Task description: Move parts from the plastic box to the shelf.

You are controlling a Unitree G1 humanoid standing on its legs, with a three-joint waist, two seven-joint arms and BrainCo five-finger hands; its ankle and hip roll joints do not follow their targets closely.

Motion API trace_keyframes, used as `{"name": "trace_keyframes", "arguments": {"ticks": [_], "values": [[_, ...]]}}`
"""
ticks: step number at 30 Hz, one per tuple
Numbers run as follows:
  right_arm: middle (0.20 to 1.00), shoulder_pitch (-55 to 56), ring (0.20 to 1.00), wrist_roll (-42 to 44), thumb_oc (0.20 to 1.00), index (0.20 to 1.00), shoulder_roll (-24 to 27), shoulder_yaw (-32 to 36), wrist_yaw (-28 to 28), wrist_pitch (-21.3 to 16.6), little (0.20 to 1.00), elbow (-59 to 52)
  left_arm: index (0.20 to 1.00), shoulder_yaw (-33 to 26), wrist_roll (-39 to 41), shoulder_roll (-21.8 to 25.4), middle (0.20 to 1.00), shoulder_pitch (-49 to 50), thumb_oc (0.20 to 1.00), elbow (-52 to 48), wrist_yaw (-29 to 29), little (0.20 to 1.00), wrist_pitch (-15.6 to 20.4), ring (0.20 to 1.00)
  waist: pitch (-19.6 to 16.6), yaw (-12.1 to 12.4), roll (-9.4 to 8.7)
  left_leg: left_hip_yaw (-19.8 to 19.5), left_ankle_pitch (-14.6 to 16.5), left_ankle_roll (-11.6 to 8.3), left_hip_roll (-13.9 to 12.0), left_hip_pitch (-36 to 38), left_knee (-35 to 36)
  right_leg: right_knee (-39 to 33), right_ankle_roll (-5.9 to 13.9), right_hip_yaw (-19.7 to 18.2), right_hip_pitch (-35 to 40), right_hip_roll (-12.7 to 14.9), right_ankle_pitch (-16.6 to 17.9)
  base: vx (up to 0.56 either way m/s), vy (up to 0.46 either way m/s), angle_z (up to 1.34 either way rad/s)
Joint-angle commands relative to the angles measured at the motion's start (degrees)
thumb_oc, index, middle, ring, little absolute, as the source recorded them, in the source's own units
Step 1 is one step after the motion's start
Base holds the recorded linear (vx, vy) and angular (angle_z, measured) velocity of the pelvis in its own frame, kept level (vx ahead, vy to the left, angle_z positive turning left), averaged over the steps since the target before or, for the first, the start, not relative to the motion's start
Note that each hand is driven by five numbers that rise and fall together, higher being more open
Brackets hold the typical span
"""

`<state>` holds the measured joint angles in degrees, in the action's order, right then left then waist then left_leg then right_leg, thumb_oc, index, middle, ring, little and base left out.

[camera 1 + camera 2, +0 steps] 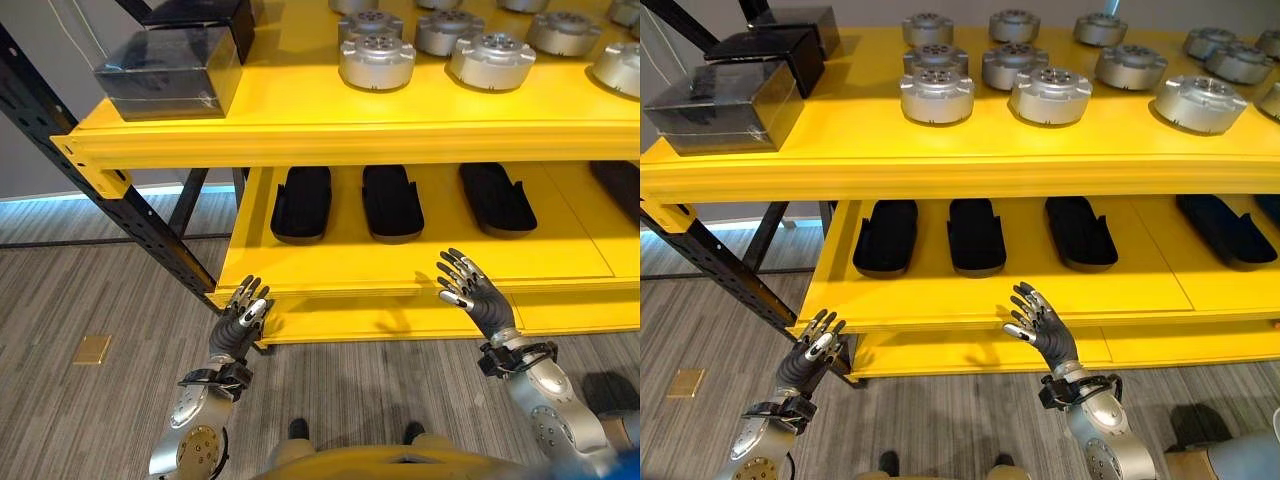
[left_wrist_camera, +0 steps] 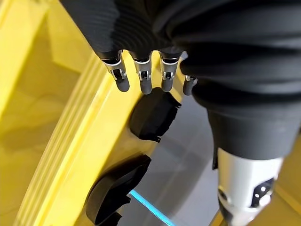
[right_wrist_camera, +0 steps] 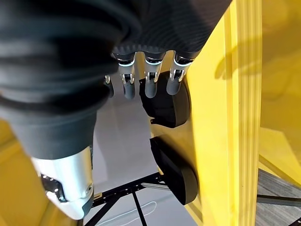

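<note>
Now reaching up with straight, spread fingers [image 1: 455, 270] on the right hand [image 1: 478, 296], holding nothing, just in front of the yellow shelf [image 1: 420, 275]. Reaching out with straight, spread fingers on the left hand [image 1: 240, 322] too, holding nothing, near the front left corner of the shelf, down by the floor [image 1: 80, 400].

Lying on the lower board of the shelf, past both hands: flat black parts [image 1: 392, 203] in a row, side by side but apart. Sitting on the top board of the shelf: round silver parts [image 1: 376, 61] in rows, and dark boxes [image 1: 172, 72] at its left end, one behind the other. Hard telling whether any of those is the plastic box from the task.

Looking like a good way along, going by the many parts already lying on the shelf. Not carrying any part right now, so probably standing between one trip and another. Likely needing to go back for another part, if any are left. Not possible to tell how many are waiting.
</note>
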<state>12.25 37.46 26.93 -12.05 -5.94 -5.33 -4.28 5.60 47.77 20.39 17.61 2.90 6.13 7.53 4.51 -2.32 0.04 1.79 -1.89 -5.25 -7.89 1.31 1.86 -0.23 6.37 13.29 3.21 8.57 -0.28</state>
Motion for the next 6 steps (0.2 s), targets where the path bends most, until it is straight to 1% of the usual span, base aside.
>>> {"name": "trace_keyframes", "arguments": {"ticks": [1, 6], "values": [[1.0, -2.1, 1.0, 0.2, 1.0, 1.0, -1.2, 0.6, -0.8, -1.9, 1.0, -1.7, 1.0, -2.7, -3.7, 1.5, 1.0, -0.3, 1.0, -4.0, 0.4, 1.0, 3.7, 1.0, -1.5, 0.3, -1.57, 1.3, -0.2, 1.5, -0.6, -2.0, -1.1, 1.8, 1.63, -1.3, -1.6, 1.4, -1.4, 0.0, 0.0, 0.0], [1.0, -2.1, 1.0, 1.1, 1.0, 1.0, -1.5, -0.1, -1.6, -1.3, 1.0, -1.8, 1.0, -2.7, -5.1, 1.3, 1.0, 0.3, 1.0, -4.1, 0.5, 1.0, 3.7, 1.0, -2.4, 0.1, -1.72, 1.7, -0.1, 1.58, -0.6, -1.1, -0.7, 1.2, 1.69, -1.9, -1.1, 1.5, -1.2, 0.0, 0.003, -0.02]]}}
